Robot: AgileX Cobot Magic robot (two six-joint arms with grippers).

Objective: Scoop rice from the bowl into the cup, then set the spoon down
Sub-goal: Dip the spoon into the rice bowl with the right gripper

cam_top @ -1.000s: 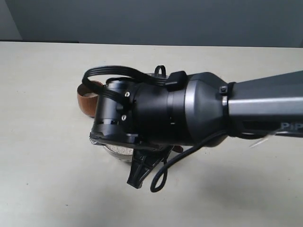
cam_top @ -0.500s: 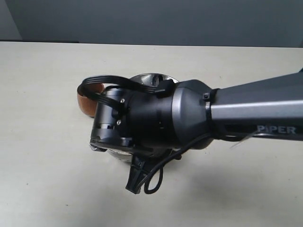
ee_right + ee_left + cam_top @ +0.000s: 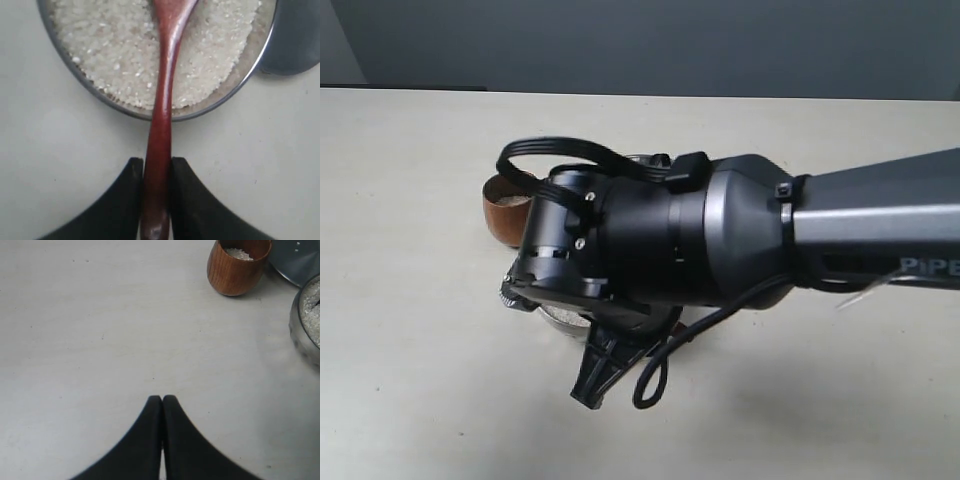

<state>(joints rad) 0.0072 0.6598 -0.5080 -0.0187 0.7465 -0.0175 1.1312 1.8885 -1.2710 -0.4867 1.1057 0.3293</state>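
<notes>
In the right wrist view my right gripper is shut on the handle of the dark red-brown spoon, just outside the rim of the silver bowl. The spoon's head lies over the white rice and runs out of the frame. In the exterior view the right arm covers most of the bowl; the wooden cup shows to its left. The left wrist view shows the cup with some rice in it and the bowl's edge. My left gripper is shut and empty above bare table.
A flat steel plate lies beside the cup and the bowl, and its edge also shows behind the bowl. The pale tabletop stretches to the left and front. A loose black cable hangs from the right wrist.
The right arm swung a little and came back close to where it was a second ago, its fingers now slightly lower and further left in the exterior view. The spoon stays gripped.
</notes>
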